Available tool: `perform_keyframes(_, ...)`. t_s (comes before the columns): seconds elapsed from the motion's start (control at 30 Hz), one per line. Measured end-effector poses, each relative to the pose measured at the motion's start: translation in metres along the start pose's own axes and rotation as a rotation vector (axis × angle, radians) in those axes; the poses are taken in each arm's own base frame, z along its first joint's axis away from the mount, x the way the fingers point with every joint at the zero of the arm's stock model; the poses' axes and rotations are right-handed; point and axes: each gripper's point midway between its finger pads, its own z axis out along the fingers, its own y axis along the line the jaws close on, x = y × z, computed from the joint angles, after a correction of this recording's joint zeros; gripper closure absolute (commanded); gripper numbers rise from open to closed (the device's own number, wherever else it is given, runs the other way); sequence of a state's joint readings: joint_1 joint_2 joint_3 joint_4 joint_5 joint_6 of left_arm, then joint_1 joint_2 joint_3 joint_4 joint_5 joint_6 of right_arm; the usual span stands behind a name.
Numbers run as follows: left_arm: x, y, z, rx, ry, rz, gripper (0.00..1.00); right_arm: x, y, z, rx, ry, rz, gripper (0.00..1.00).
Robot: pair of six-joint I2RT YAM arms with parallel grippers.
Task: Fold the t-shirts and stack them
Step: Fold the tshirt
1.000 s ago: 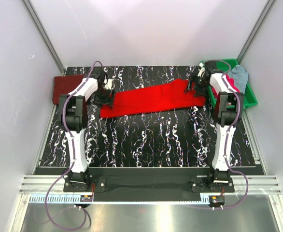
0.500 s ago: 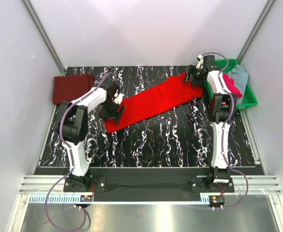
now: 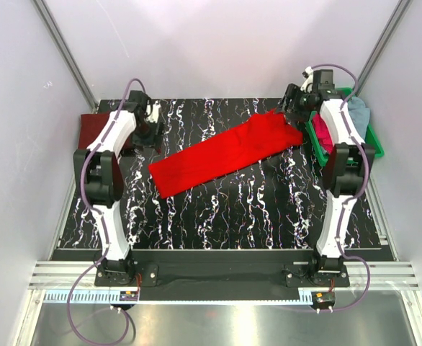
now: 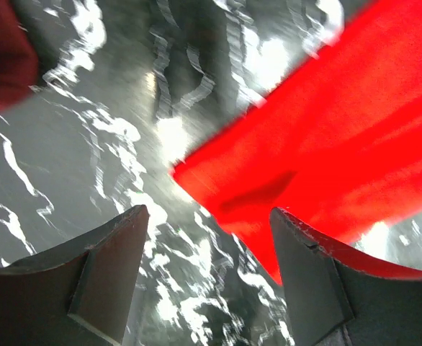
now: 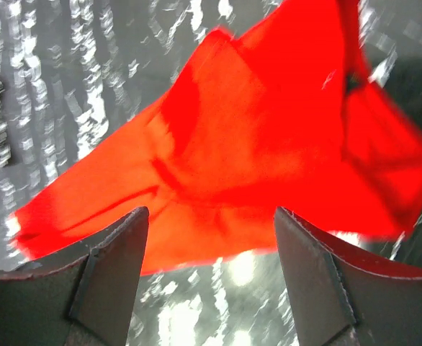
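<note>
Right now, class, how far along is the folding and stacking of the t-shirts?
Done: the dark maroon cloth t-shirt lies folded at the far left. In hand: the bright red cloth t-shirt lies in a long strip; left gripper and right gripper are open, gripping nothing. Left: finishing it, then the magenta-pink shirt and pale grey-blue shirt heaped in the green plastic tray.

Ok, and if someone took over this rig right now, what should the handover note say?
Grippers: left gripper open, empty, by the maroon t-shirt; right gripper open, empty, over the red t-shirt at its far end.
Done: maroon t-shirt folded at far left; red t-shirt lies as a long slanted strip mid-table.
The pink t-shirt and grey-blue t-shirt sit in the green tray.
Left: finish folding red, stack it, then the tray's two.
</note>
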State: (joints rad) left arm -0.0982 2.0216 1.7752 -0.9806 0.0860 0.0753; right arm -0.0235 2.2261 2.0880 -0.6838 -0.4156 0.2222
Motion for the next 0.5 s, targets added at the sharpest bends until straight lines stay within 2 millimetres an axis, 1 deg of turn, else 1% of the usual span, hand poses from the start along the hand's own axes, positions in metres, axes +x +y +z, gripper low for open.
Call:
perform_keyframes(0.07,-0.002,0.012,0.014,-0.006,0.017,-0.025,0.26,0.01,0.005,-0.014,-0.017,0.011,0.047,0.22)
perform_keyframes(0.13,0.003,0.023,0.031,-0.007,0.055,-0.045,0.26,0.031,0.002,-0.016,-0.024,0.059,0.115,0.22)
perform_keyframes(0.23,0.013,0.029,0.051,-0.001,0.104,-0.062,0.26,0.069,-0.02,-0.005,0.0,0.152,0.228,0.22)
perform_keyframes(0.33,0.02,0.028,0.061,0.009,0.137,-0.066,0.26,0.107,-0.044,0.009,0.047,0.253,0.338,0.22)
perform_keyframes(0.4,0.02,0.028,0.061,0.014,0.142,-0.067,0.26,0.12,-0.054,0.014,0.067,0.287,0.381,0.22)
perform_keyframes(0.5,0.018,0.027,0.061,0.018,0.138,-0.067,0.27,0.125,-0.061,0.019,0.081,0.302,0.415,0.23)
